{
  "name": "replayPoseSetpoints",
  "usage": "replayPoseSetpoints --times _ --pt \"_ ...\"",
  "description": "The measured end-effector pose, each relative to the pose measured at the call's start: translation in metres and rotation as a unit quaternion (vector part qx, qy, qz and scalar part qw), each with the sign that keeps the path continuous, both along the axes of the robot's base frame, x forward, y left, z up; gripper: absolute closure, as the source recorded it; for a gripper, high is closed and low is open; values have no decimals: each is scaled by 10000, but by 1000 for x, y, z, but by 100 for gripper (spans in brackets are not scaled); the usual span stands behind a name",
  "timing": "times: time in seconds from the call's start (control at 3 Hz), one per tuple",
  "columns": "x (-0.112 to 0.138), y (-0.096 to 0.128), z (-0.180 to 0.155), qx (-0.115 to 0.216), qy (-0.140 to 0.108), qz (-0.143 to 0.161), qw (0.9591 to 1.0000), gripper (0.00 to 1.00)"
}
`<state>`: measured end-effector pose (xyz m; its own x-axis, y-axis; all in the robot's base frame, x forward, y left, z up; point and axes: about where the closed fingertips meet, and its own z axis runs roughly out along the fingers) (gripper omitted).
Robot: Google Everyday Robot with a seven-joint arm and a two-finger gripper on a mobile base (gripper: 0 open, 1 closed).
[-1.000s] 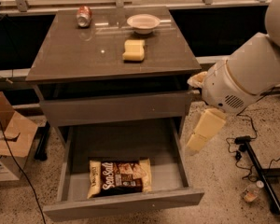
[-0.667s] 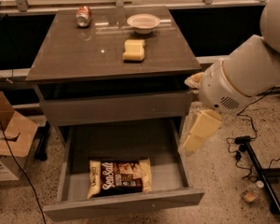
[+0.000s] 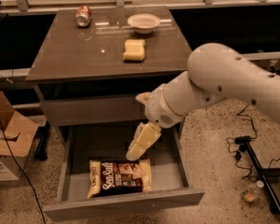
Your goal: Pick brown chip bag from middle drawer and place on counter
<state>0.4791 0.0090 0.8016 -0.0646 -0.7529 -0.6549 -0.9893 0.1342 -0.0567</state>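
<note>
The brown chip bag [image 3: 120,177] lies flat on the floor of the open middle drawer [image 3: 170,171], near its front, with "Sea Salt" script showing. My gripper [image 3: 136,151] hangs down from the white arm over the drawer, just above the bag's upper right corner. The counter [image 3: 79,50] is the glossy grey-brown top of the cabinet, behind and above the drawer.
On the counter stand a crushed red can [image 3: 83,16], a white bowl [image 3: 143,22] and a pale yellow sponge [image 3: 134,50]. A shut grey drawer front [image 3: 88,110] sits above the open one. Cardboard boxes [image 3: 9,139] stand at the left, cables and a black stand [image 3: 254,164] at the right.
My arm has swung left from beside the cabinet to over the open drawer, and the gripper has come down close to the chip bag. The bag has not moved.
</note>
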Motion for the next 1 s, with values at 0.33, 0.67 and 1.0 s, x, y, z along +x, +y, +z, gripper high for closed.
replayPoseSetpoints --times 0.33,0.67,1.0 --pt "21 35 -45 202 173 114 9996 0" --pt "44 52 -93 358 414 229 9982 0" --pt "43 53 -104 383 525 237 9976 0"
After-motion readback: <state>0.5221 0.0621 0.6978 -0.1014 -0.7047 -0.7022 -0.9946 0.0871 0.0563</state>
